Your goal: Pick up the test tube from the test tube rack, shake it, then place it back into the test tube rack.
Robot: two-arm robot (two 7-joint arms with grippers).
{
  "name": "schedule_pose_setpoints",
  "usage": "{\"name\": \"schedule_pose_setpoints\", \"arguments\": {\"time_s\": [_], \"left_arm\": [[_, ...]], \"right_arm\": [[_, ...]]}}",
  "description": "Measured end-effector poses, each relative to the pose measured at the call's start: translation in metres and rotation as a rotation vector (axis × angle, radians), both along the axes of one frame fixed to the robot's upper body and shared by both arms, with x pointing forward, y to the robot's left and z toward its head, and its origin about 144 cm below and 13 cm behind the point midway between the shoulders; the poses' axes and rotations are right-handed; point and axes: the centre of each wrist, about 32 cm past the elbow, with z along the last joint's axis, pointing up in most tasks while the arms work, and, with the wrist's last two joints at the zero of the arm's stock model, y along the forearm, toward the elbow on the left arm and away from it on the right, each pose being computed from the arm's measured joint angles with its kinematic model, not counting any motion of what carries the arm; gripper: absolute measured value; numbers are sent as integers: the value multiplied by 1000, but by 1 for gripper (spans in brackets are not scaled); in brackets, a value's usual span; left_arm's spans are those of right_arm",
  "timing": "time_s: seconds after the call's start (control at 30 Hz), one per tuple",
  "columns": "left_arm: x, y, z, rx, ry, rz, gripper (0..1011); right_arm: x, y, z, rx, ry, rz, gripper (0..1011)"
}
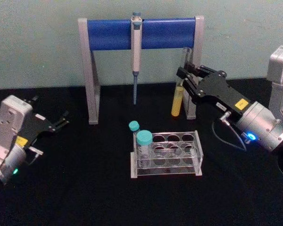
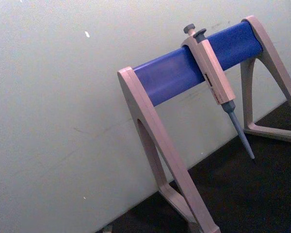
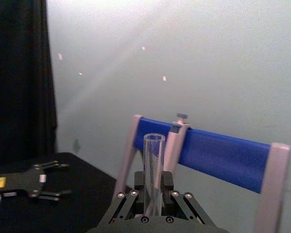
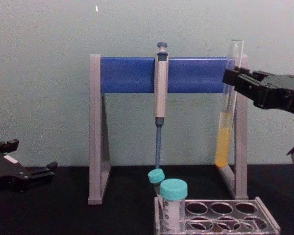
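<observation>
Right pincer (image 1: 185, 79) clamped on test tube (image 1: 177, 101) upper half, upright so the yellow liquid can't spill, lifted behind test tube rack (image 1: 179, 157). Judged: shake step. Left pincer (image 1: 51, 109) parked left, parted, empty.

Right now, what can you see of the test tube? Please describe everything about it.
The test tube is a long, thin tube of clear glass with an open top and no cap. Yellow liquid fills its lower part. It hangs nearly upright in the air, out of the test tube rack, behind it and to its right, near the right leg of the pipette stand. The right gripper is shut on its upper part; nothing else touches it.
</observation>
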Motion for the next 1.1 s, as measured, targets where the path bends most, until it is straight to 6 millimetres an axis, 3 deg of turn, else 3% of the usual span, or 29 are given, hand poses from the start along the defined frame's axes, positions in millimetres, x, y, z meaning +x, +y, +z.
{"name": "schedule_pose_setpoints", "arguments": {"time_s": [0.6,0.83,1.1], "left_arm": [[0,0,0,0,0,0,1001],[0,0,0,0,0,0,1001],[0,0,0,0,0,0,1001]], "right_arm": [[1,-30,19,-37,137,214,220],[-11,-43,35,-218,101,99,221],[-15,-25,36,-381,-37,-101,221]]}}
